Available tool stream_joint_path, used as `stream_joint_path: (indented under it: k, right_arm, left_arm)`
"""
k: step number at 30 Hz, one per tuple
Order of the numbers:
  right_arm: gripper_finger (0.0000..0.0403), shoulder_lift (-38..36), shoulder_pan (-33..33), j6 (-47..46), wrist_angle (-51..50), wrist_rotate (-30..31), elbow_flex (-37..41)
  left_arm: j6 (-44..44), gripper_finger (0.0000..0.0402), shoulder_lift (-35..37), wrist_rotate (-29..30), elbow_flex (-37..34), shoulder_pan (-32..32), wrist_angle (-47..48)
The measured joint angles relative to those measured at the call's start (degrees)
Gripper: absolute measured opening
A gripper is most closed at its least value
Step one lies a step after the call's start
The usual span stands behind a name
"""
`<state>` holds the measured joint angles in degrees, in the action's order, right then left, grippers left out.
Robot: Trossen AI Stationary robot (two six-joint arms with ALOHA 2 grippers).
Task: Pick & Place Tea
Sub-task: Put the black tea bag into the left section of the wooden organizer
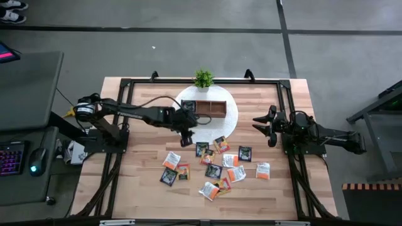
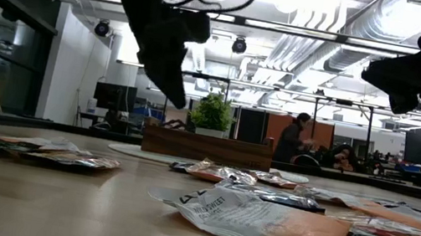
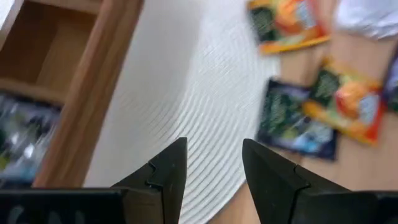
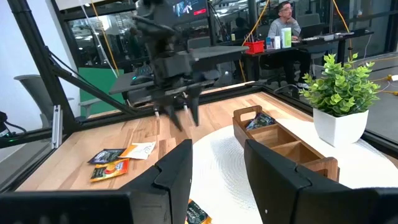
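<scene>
Tea sachets (image 1: 213, 169) look light, crinkly, slippery: pinch an edge. Left gripper (image 3: 213, 163) parted, empty; right gripper (image 4: 217, 163) parted, empty.

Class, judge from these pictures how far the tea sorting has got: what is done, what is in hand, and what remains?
Done: one sachet lies in an end compartment of the wooden tray. In hand: nothing; the left gripper hangs open and empty over the white mat, between the tray and the pile. The right gripper waits open at the table's right side. Left: the loose sachets scattered on the table.
</scene>
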<state>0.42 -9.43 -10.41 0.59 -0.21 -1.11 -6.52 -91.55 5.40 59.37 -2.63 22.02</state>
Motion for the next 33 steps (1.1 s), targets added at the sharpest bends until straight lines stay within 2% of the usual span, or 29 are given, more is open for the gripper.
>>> stream_joint_path:
  k: [13, 19, 23, 26, 33]
  right_arm:
    - [0.0142, 0.0, 0.0, 0.0, 0.0, 0.0, 0.0]
    - [0.0142, 0.0, 0.0, 0.0, 0.0, 0.0, 0.0]
    - [0.0142, 0.0, 0.0, 0.0, 0.0, 0.0, 0.0]
    - [0.0142, 0.0, 0.0, 0.0, -0.1, 0.0, 0.0]
    - [0.0142, 0.0, 0.0, 0.0, 0.0, 0.0, 0.0]
  left_arm:
    - [-1.3, 0.0152, -7.6, 1.4, -0.1, 6.9, -5.6]
    - [-1.6, 0.0152, -7.9, -0.2, -0.1, 7.3, -7.3]
    - [-1.6, 0.0154, -7.9, 1.6, -0.1, 7.3, -7.1]
    - [-1.5, 0.0172, -7.9, 2.7, -0.1, 7.2, -7.1]
    - [-2.7, 0.0257, -10.2, 2.2, 0.0, 7.2, -8.0]
